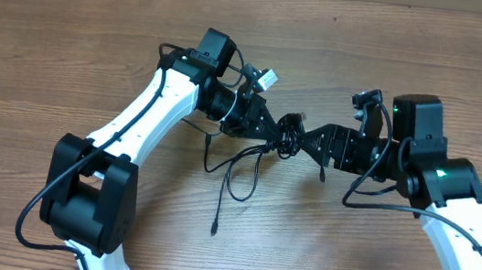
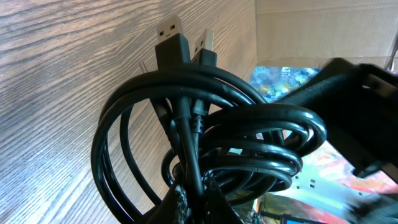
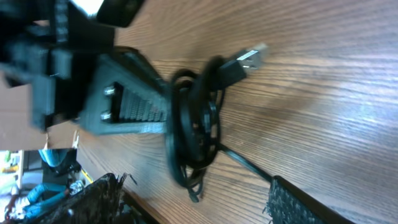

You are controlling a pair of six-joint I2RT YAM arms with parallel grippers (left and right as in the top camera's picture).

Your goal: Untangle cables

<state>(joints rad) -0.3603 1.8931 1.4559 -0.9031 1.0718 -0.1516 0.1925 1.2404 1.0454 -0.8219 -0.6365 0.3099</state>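
At the middle of the table, the left gripper pinched the coiled cables tight while the right gripper stood wide just beside them. Pulling then could have cinched the loops harder, or snagged the 2 USB plugs inside the coil.

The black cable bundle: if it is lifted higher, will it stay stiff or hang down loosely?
Probably floppy: thin strands trail from the cable bundle over the table. The coiled part in the left tool holds round loops, so it may spring slightly. It is likely light, given thin cords and small plugs.
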